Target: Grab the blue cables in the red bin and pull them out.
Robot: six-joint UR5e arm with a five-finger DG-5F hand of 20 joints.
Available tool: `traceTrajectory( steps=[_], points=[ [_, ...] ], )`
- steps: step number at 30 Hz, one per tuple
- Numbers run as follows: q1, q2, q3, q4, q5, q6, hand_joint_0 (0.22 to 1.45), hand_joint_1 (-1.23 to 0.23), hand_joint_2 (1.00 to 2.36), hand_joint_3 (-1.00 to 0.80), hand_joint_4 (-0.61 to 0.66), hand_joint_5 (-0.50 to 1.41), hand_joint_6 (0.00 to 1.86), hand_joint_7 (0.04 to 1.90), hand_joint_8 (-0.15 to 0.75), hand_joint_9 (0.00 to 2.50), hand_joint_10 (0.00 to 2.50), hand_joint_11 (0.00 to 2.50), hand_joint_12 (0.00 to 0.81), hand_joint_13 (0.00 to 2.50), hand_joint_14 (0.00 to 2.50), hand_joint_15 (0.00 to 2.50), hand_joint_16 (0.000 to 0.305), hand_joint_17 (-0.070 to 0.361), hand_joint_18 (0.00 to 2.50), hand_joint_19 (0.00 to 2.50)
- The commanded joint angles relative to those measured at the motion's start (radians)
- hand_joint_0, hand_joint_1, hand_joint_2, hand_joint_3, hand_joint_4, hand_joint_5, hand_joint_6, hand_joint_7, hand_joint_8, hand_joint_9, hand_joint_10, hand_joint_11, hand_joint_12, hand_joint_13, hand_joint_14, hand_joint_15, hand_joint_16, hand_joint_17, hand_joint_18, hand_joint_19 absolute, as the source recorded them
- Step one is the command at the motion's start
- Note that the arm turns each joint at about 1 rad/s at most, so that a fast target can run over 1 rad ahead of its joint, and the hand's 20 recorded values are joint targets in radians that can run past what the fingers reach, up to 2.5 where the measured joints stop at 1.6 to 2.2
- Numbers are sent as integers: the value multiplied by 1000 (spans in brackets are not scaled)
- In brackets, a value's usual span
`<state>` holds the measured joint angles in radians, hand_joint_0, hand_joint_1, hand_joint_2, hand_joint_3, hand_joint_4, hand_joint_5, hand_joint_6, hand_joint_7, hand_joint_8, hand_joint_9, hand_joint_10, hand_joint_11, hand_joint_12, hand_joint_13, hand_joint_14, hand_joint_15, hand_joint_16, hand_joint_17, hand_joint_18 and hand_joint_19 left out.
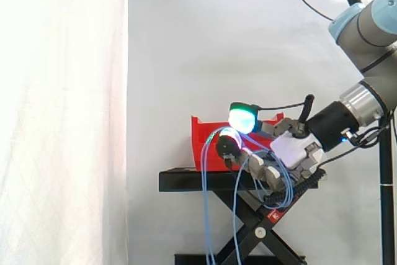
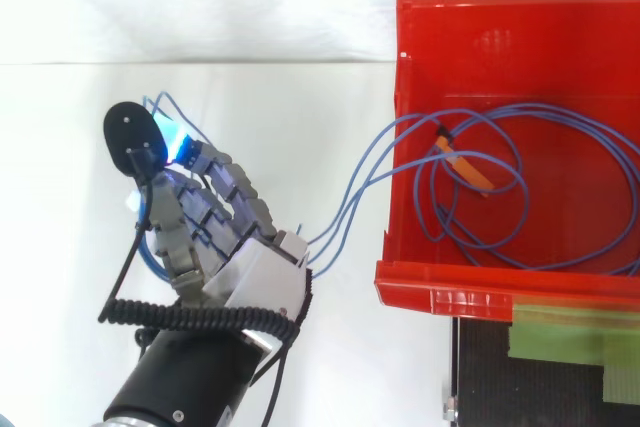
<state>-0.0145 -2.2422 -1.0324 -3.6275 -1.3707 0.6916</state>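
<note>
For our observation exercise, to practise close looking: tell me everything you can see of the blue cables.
The cables are thin, blue, flexible strands. Part lies in loose loops on the floor of the red bin, with an orange tie at one spot. Several strands run over the bin's wall to the hand, whose curled fingers hold them. In the side view, long loops hang from the hand past the stand.

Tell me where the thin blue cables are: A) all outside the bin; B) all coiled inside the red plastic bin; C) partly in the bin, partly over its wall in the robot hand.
C: blue cables loop inside the red bin; strands cross its wall into the curled robot hand.
</note>
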Motion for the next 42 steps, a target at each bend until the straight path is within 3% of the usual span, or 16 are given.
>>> traceTrajectory(
  steps=[1,6,12,20,31,36,40,42],
  points=[
    [13,1,-21,1,-1,250,920,-897,1000,-1000,171,918,434,838,294,1113,31,889,351,1113,31,873,47,105,971,1017],
    [13,1,-24,1,-2,251,920,-897,1000,-1000,181,917,433,840,290,1115,30,890,341,1200,30,957,47,105,977,1020],
    [15,1,-24,1,-4,251,921,-895,1000,-1000,180,914,432,842,296,1116,30,889,323,1319,33,1157,43,98,1127,1240],
    [15,1,-32,1,-5,250,924,-896,1000,-1000,182,912,430,843,297,1116,30,893,308,1378,30,1309,43,96,1165,1268],
    [11,-1,-49,3,-5,248,925,-896,1000,-1000,181,914,432,840,300,1124,30,910,292,1552,27,1853,41,93,1209,1387],
    [11,-1,-51,18,-4,228,925,-897,1000,-1000,183,916,430,843,298,1132,31,914,286,1484,581,1663,40,91,1226,1409],
    [11,-1,-49,20,-4,207,926,-897,1000,-1000,183,920,427,841,298,1150,32,934,298,1398,1226,1483,40,89,1268,1472],
    [11,-1,-51,24,-4,199,927,-897,1000,-1000,190,921,423,845,301,1161,31,953,291,1371,1351,1482,40,89,1302,1537]
  ],
)
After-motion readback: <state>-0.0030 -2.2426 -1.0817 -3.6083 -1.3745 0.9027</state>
